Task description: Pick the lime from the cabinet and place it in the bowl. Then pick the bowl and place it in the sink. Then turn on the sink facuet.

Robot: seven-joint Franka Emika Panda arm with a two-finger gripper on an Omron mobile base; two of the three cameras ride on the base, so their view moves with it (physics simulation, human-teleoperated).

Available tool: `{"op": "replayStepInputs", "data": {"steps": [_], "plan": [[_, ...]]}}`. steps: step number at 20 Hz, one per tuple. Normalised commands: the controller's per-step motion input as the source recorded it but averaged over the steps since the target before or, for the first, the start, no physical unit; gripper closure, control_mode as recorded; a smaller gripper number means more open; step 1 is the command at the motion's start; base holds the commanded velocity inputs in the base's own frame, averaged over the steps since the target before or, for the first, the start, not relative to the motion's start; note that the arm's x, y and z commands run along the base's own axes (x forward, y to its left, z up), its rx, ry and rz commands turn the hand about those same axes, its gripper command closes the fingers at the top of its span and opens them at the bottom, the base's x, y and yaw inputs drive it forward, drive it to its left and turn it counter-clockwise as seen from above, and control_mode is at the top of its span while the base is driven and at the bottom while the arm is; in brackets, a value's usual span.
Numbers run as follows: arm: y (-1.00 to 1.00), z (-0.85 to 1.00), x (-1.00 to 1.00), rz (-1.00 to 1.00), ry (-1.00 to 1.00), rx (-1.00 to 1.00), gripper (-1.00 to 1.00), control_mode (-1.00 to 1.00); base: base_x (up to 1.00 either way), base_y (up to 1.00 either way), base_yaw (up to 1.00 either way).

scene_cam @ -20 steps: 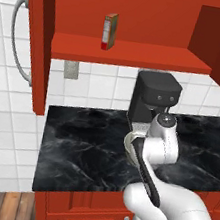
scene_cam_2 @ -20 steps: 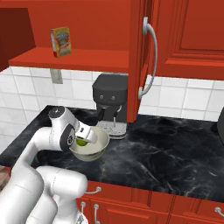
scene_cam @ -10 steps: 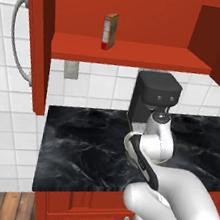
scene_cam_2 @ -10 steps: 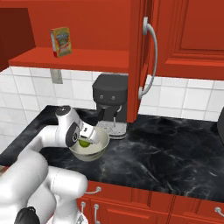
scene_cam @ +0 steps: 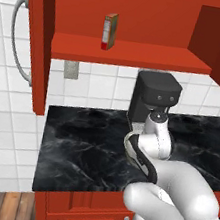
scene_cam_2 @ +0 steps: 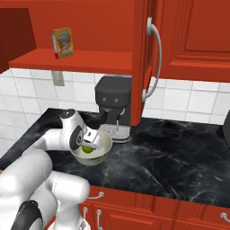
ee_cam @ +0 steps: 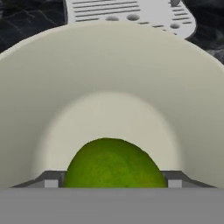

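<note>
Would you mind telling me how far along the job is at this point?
Done, by the look of it: the lime lies inside the bowl on the black counter, out of the cabinet. In hand: the gripper is down in the bowl with its jaws open beside the lime. Left: grasp the bowl, carry it to the sink, and turn on the faucet.

Lime (scene_cam_2: 86,148) in bowl (scene_cam_2: 104,144) on counter (scene_cam_2: 179,157), just before coffee machine (scene_cam_2: 113,101); box (scene_cam_2: 62,42) on cabinet shelf (scene_cam_2: 76,60), seemingly left above.
</note>
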Motion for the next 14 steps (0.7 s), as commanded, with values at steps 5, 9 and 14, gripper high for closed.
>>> {"op": "replayStepInputs", "data": {"steps": [5,9,14], "plan": [[0.00,-0.04,0.00,0.00,0.00,0.01,-1.00,-1.00,0.00,0.00,0.00],[-0.01,0.20,-0.02,0.00,0.00,0.04,-1.00,-1.00,0.00,0.00,0.00],[0.00,0.47,-0.04,0.00,0.00,0.00,-1.00,-1.00,0.00,0.00,0.00]]}}
